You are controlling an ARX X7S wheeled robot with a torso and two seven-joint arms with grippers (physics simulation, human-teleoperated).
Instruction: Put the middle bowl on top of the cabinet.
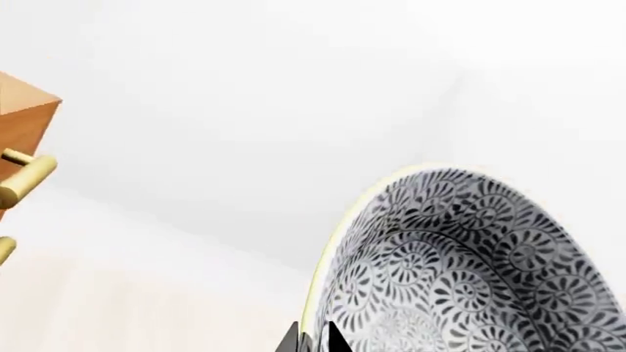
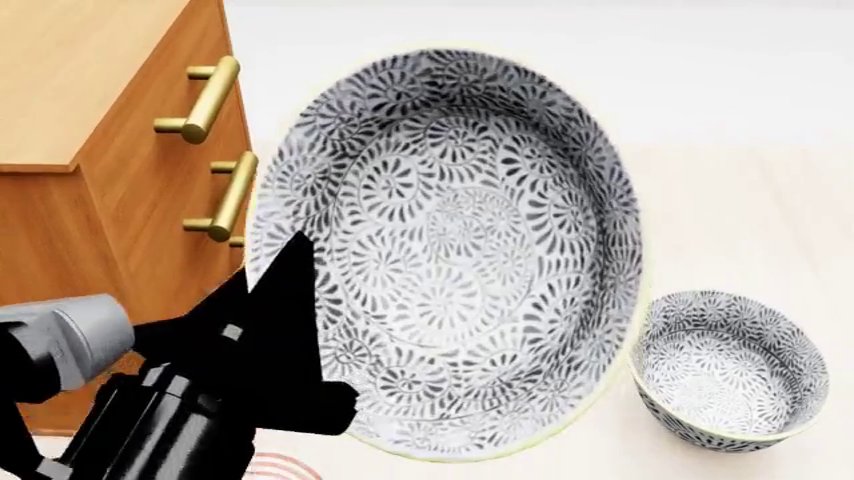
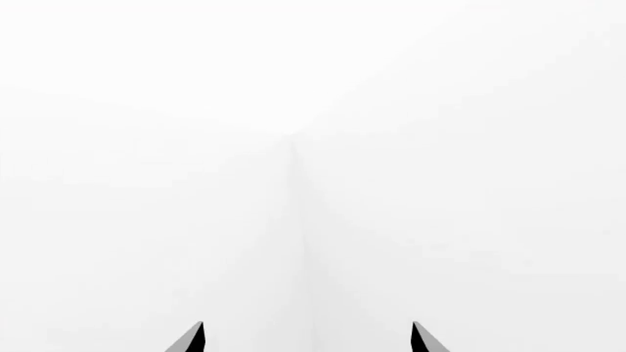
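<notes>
The middle bowl [image 2: 454, 250], white with a dense grey-black leaf pattern and a pale rim, hangs tilted in the air close to the head camera, its inside facing it. My left gripper [image 2: 274, 300] is shut on the bowl's rim, one black finger inside and one outside. In the left wrist view the bowl [image 1: 470, 271] rises from the left gripper [image 1: 313, 331]. The orange-brown cabinet [image 2: 67, 80] stands to the left of the bowl, its flat top below bowl height; a corner of the cabinet [image 1: 25, 117] shows in the left wrist view. My right gripper [image 3: 306, 326] is open, facing blank white.
A second patterned bowl [image 2: 727, 365] sits on the pale surface at lower right. Brass bar handles [image 2: 207, 100] stick out of the cabinet front, close to the held bowl's rim. Behind everything are plain white walls.
</notes>
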